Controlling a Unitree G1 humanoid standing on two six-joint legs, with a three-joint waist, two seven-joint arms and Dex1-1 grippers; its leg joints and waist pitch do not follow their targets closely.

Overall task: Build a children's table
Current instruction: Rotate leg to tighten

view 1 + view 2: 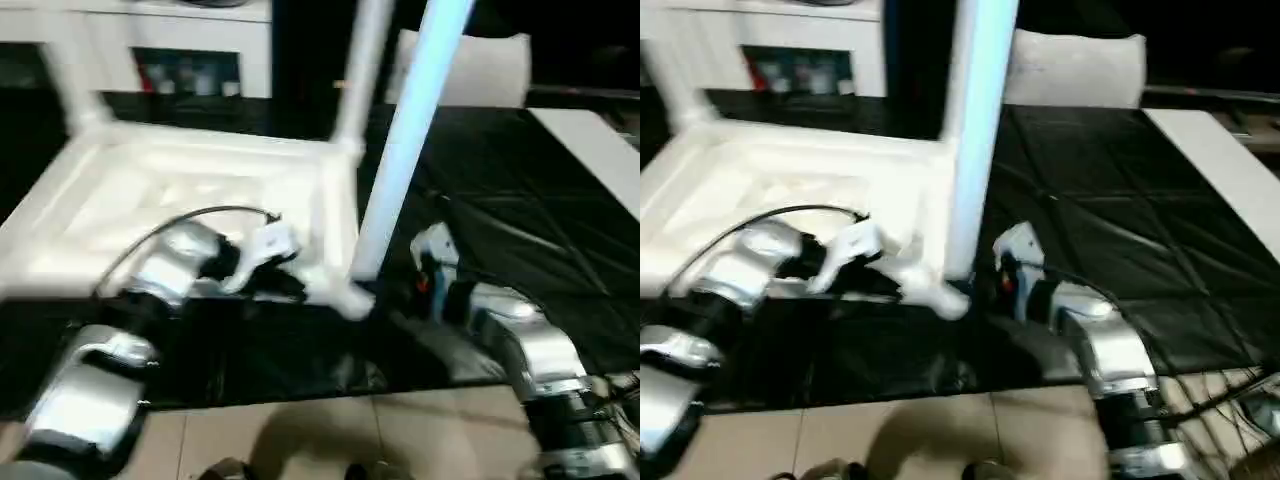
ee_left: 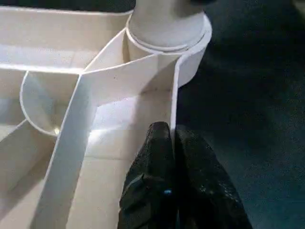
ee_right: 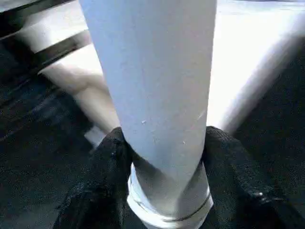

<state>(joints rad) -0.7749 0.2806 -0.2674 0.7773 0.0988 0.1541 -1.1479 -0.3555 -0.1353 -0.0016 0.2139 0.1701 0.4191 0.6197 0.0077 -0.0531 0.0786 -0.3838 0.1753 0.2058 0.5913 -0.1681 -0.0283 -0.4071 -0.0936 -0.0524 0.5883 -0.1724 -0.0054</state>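
Note:
The white tabletop (image 1: 150, 200) lies underside up on the black mat, with a white leg standing in its far left corner (image 1: 65, 70) and another in its far right corner (image 1: 360, 70). A third leg (image 1: 400, 150) rises, leaning a little, from the near right corner socket (image 2: 167, 33). My right gripper (image 3: 164, 138) is shut on this leg low down, one black finger (image 3: 107, 162) on each side of the tube. My left gripper (image 2: 174, 136) is shut on the tabletop's thin rim wall (image 2: 174, 95), just beside that socket.
A white cabinet with glass doors (image 1: 180, 50) stands behind the tabletop. A flat white board (image 1: 590, 150) lies at the right on the black mat (image 1: 500, 220), and a white cushion-like shape (image 1: 480, 65) sits at the back. Tiled floor (image 1: 300, 440) runs along the front.

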